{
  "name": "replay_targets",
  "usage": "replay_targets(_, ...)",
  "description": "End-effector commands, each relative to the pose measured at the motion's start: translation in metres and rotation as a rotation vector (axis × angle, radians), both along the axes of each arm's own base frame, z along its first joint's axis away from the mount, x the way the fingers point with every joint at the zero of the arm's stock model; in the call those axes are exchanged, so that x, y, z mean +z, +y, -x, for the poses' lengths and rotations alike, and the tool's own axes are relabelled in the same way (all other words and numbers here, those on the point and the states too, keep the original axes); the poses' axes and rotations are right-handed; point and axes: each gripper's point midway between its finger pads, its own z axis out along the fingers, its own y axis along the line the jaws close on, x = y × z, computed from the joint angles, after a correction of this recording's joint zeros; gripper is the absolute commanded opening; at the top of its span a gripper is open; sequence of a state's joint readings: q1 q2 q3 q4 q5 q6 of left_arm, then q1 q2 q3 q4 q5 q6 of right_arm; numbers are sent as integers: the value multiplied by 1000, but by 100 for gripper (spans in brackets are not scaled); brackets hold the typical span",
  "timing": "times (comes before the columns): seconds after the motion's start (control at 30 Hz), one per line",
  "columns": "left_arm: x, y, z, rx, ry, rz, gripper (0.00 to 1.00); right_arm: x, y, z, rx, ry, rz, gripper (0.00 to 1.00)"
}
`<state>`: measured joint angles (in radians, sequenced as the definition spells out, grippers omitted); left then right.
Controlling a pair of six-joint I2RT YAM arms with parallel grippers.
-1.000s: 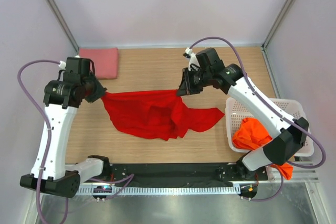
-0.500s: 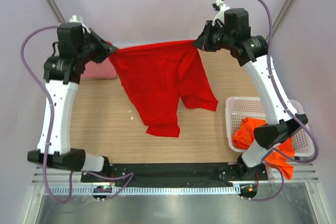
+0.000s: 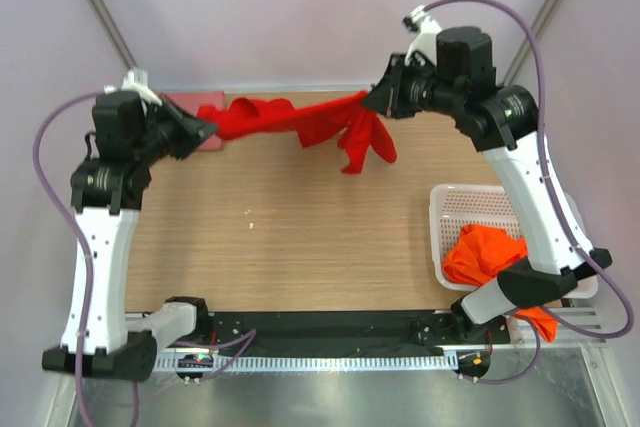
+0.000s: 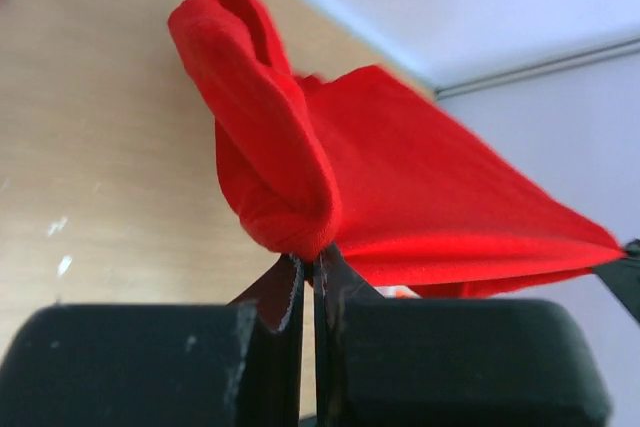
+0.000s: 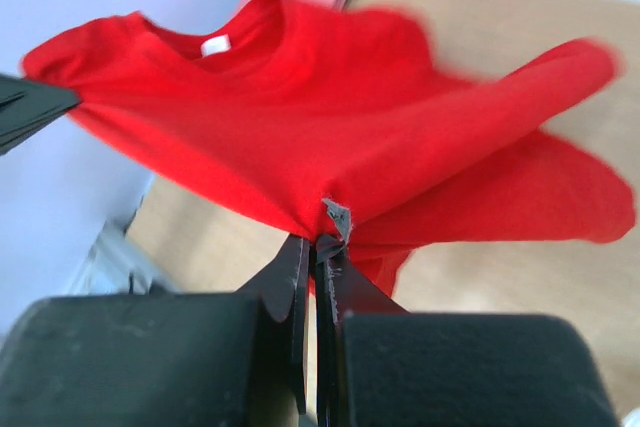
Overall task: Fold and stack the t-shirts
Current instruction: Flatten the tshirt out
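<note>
A bright red t-shirt [image 3: 300, 117] hangs stretched in the air between both grippers above the far side of the table. My left gripper [image 3: 207, 127] is shut on its left end, where the cloth bunches [image 4: 280, 162]. My right gripper [image 3: 368, 99] is shut on the right end, with cloth drooping below it [image 5: 330, 137]. A folded salmon pink t-shirt [image 3: 193, 110] lies at the back left, partly hidden behind the left arm. Orange t-shirts [image 3: 485, 255] sit bunched in the basket at the right.
A white lattice basket [image 3: 500, 209] stands at the right edge of the wooden table [image 3: 300, 247]; orange cloth spills over its near corner. A black rail runs along the near edge by the arm bases. Walls close in the back and sides.
From a heap on the table both grippers lifted the red t-shirt high and spread it, then swung it back; it now flies as a bunched horizontal band instead of hanging.
</note>
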<state>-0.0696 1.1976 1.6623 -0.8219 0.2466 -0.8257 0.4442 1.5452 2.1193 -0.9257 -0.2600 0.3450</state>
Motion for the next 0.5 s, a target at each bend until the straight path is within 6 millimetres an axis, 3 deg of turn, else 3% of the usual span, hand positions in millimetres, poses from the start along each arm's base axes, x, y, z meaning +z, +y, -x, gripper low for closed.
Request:
replay_targets(0.0,-65,22,51,58,157,-84,0,-38,4,51,81,121,92,1)
replay_targets(0.07,-85,30,77,69,210,-132,0,-58,8,70,108,174,123,1)
replay_targets(0.13,-100,40,88,103,259,-181,0,-67,6,77,98,203,128,1)
replay_targets(0.23,-115,41,87,91,296,-208,0,-101,13,70,96,258,133,2)
replay_targets(0.27,-124,39,82,80,317,-205,0,-131,18,67,101,324,163,2)
replay_targets(0.33,-159,33,71,56,433,-186,0,-153,34,59,150,362,141,1)
replay_targets(0.37,-183,27,72,19,515,-168,0,-171,40,55,154,400,146,2)
replay_targets(0.4,-194,24,67,5,546,-163,0,-203,45,47,154,460,173,1)
replay_targets(0.47,-234,23,58,-8,643,-166,0,-235,48,39,146,522,232,1)
